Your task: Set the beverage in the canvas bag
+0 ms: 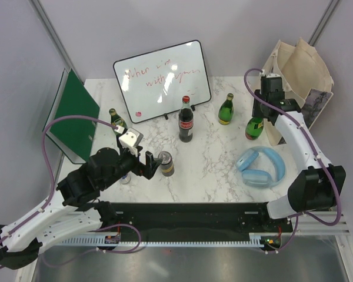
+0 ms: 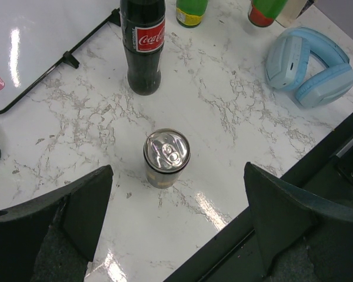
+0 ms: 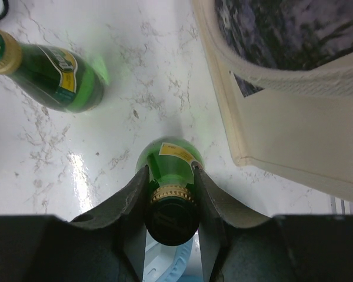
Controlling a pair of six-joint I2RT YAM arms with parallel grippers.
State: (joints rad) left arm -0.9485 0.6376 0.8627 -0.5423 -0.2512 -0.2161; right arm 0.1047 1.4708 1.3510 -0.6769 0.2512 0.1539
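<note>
A green bottle (image 3: 167, 155) is gripped at the neck by the right gripper (image 1: 259, 113), just beside the canvas bag (image 1: 300, 70).

Nearest, at 7 o'clock on the marble table (image 1: 217, 167), the left gripper (image 1: 152, 165) is held with its jaws spread wide, and a can (image 2: 166, 157) is stood upright just beyond them, untouched. Light blue headphones (image 1: 260, 167) are laid at 4 o'clock. A cola bottle (image 1: 186, 122) is stood near the centre. At 3 o'clock the gripped bottle is kept upright, the fingers (image 3: 132, 197) pressed on either side of its neck below the cap. The bag's cream wall and dark printed panel are seen at the bottle's 2 o'clock, close but apart. A second green bottle (image 1: 226, 109) is stood at its 10 o'clock. A whiteboard (image 1: 162, 79) is propped at 12 o'clock.
</note>
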